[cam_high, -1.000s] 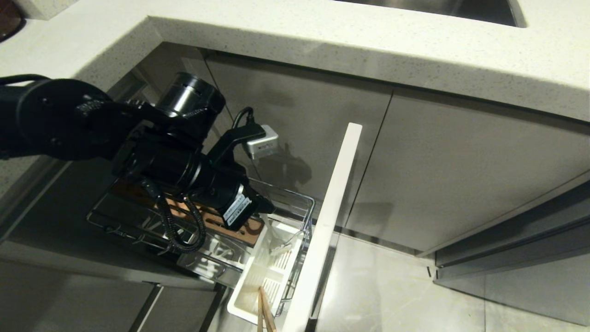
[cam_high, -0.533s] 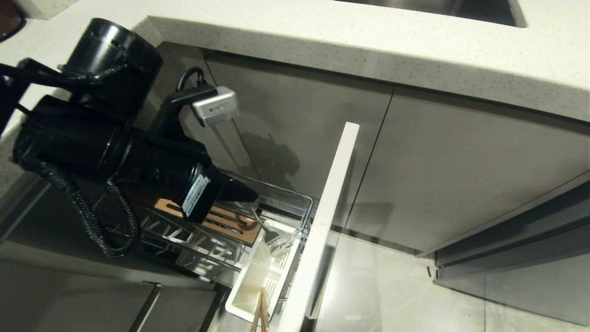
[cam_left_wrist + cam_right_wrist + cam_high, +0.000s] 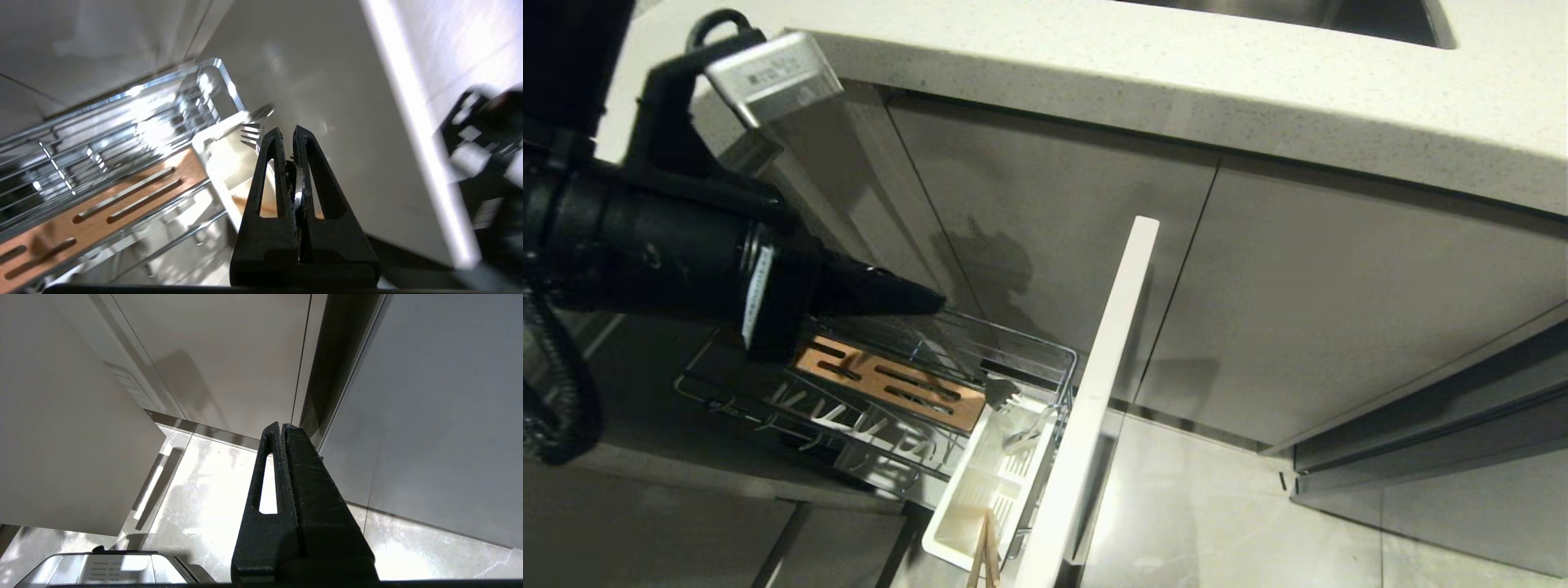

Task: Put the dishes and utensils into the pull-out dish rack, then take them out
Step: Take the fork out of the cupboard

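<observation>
The pull-out dish rack (image 3: 1045,353) stands open, with its wooden slotted strip (image 3: 890,384), white cutlery caddy (image 3: 968,510) and pale drawer front (image 3: 1107,359). My left gripper (image 3: 935,304) hangs above the rack, shut on the handle of the silver fork (image 3: 1005,394), whose tines point down over the caddy's far end. In the left wrist view the gripper (image 3: 288,130) pinches the handle, and the fork's tines (image 3: 250,134) show just past the fingertips. The wooden chopsticks (image 3: 984,555) stand in the caddy's near end. Plate and bowl are out of view. My right gripper (image 3: 282,426) is parked, shut and empty, over the floor.
The speckled countertop (image 3: 1176,90) overhangs the rack, with the steel sink's edge (image 3: 1298,12) at the top. Grey cabinet doors (image 3: 1339,310) run to the right of the drawer front. Tiled floor (image 3: 1217,506) lies below.
My left arm has risen up and to the left out of the caddy. The fork has come up with it, still gripped. The chopsticks have stayed in place.
</observation>
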{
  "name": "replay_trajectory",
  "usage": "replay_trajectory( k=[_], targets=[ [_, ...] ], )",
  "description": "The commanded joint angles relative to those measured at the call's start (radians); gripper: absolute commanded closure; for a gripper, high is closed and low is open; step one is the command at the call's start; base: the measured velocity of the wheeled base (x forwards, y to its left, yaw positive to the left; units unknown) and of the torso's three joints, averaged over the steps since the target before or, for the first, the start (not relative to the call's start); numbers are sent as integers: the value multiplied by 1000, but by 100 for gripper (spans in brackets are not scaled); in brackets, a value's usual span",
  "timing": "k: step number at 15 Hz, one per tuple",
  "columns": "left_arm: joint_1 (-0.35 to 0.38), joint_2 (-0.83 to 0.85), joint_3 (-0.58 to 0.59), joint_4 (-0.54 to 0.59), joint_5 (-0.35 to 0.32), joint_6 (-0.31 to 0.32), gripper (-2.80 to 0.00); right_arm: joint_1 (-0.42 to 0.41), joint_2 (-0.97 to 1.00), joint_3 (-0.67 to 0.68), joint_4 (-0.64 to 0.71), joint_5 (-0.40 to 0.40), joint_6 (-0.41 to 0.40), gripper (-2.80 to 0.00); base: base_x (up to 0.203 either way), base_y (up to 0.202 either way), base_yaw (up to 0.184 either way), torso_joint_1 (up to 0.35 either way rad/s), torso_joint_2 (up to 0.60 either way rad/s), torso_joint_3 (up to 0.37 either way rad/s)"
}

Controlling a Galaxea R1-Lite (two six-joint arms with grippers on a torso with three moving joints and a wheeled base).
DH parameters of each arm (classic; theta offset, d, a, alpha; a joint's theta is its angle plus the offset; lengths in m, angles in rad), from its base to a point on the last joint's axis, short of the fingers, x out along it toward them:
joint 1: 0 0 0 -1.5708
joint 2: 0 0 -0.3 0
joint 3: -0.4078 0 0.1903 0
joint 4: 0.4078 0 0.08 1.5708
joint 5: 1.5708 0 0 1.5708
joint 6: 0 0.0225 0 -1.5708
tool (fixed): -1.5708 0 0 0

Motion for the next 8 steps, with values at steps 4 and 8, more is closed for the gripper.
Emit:
replay_trajectory(
  k=[4,8],
  targets=[
    [-20,-190,-15,-2,-1,-66,0,0,1,26,-1,0,0,0,0,0,0,0,0,0],
    [-7,-321,-3,-8,-1,-68,0,0,1,26,-1,0,0,0,0,0,0,0,0,0]
  ],
)
